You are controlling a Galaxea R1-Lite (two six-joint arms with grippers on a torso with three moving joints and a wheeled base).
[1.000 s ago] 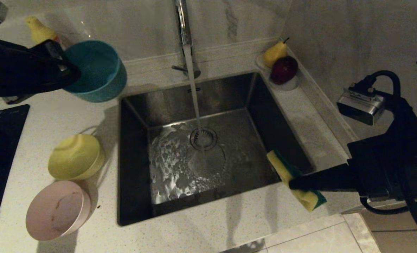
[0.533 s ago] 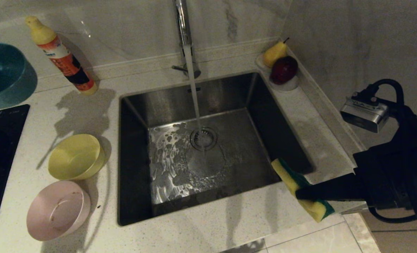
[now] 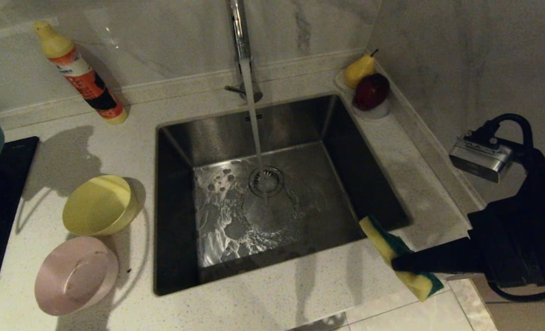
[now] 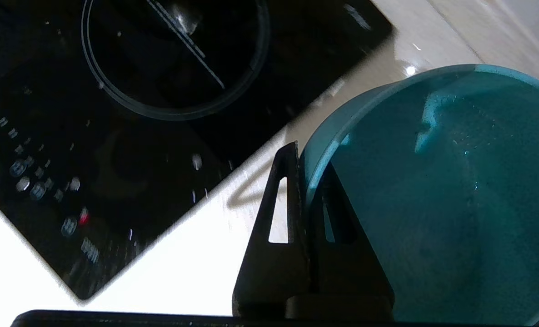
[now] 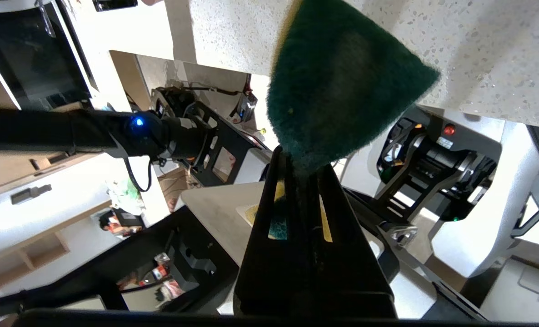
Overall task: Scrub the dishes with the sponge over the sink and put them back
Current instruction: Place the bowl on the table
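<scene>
Speckled pale stone makes up the tabletop (image 3: 277, 303) around the sink (image 3: 176, 220), where water runs from the tall tap (image 3: 238, 32) onto the drain strainer (image 3: 266, 181). At the far left edge of the head view only a sliver of the light blue bowl (image 4: 433, 190) shows; the left wrist view has it pinched by its rim in the left gripper (image 4: 306, 181), one finger inside the wall and one outside, hanging over the tabletop edge beside a black cooktop (image 4: 115, 136). The right gripper (image 3: 399, 263) hangs over the near right corner of the sink, its fingers clenched on the sponge (image 3: 394, 257) (green scouring face away from the head camera, yellow foam toward it).

On the tabletop left of the sink sit the yellow bowl (image 3: 99, 205) and, nearer, the pale pink bowl (image 3: 76, 275), brownish smears inside it. A detergent bottle (image 3: 82, 73) stands by the back wall; a pear (image 3: 359, 69) and a dark red fruit (image 3: 371, 90) rest in the white dish (image 3: 377, 112).

These bowls look light, thin-walled and stiff, and likely slippery when wet, so the rim seems the surest place to pinch. The sponge is soft and yields; a grip across its middle should keep it from folding.
</scene>
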